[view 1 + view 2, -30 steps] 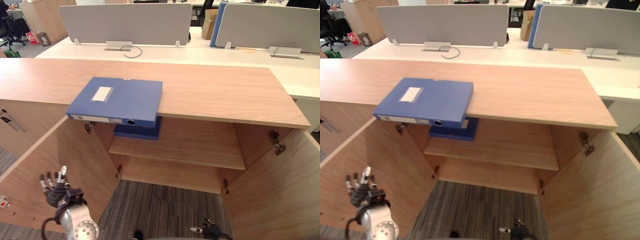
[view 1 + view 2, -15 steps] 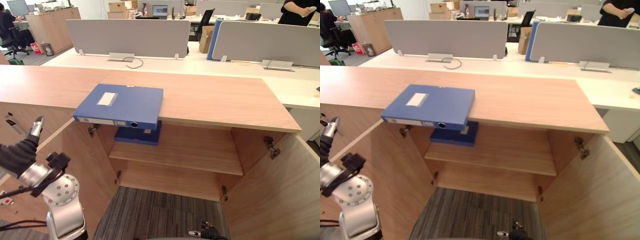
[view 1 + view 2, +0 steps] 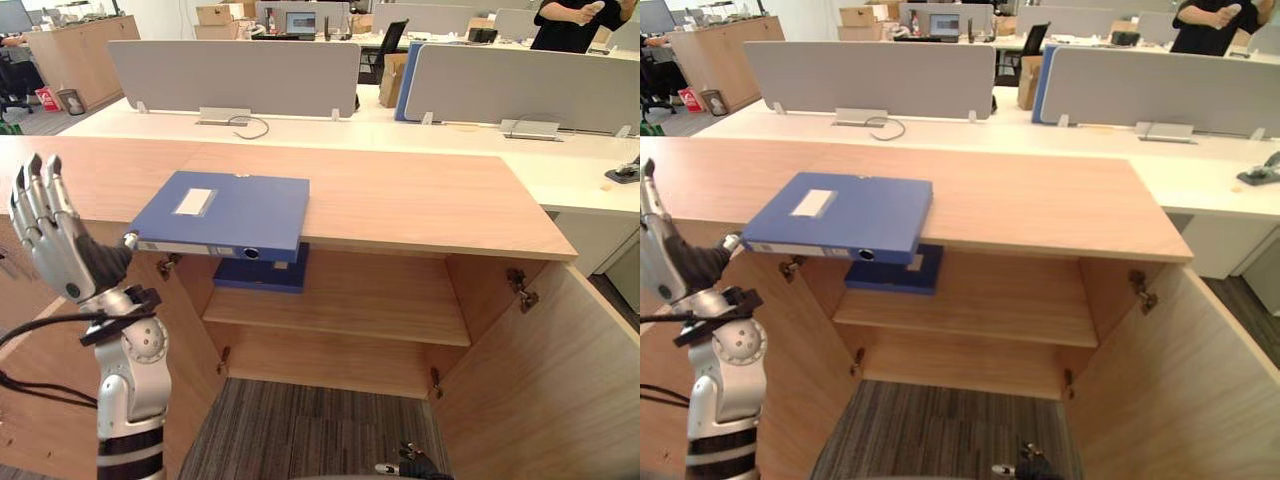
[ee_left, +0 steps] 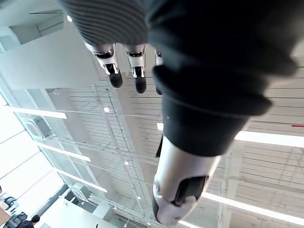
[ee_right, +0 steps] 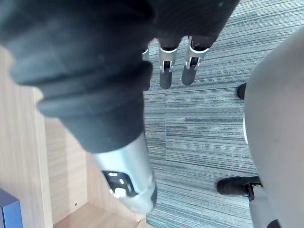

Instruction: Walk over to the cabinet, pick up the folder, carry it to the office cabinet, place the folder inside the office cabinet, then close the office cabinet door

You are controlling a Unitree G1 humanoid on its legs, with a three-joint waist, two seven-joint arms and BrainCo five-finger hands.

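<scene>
Left hand [image 3: 62, 255] raised beside the cabinet, fingers straight, empty.
Your folder [image 3: 225, 213] lies on the cabinet top [image 3: 420, 200], overhanging its front edge; right hand [image 5: 192, 71] hangs straight-fingered over carpet [image 5: 204, 123].

Two head cameras, side by side, look down and forward from above at the open cabinet [image 3: 420, 200] and the desks [image 3: 300, 125] behind it. They share almost the same scene, slightly offset. The left wrist camera, hard against the left hand [image 4: 114, 71], faces up at the ceiling [image 4: 266, 99]. The right wrist camera, equally close to the right hand [image 5: 165, 76], faces down at the carpet [image 5: 209, 137].
</scene>
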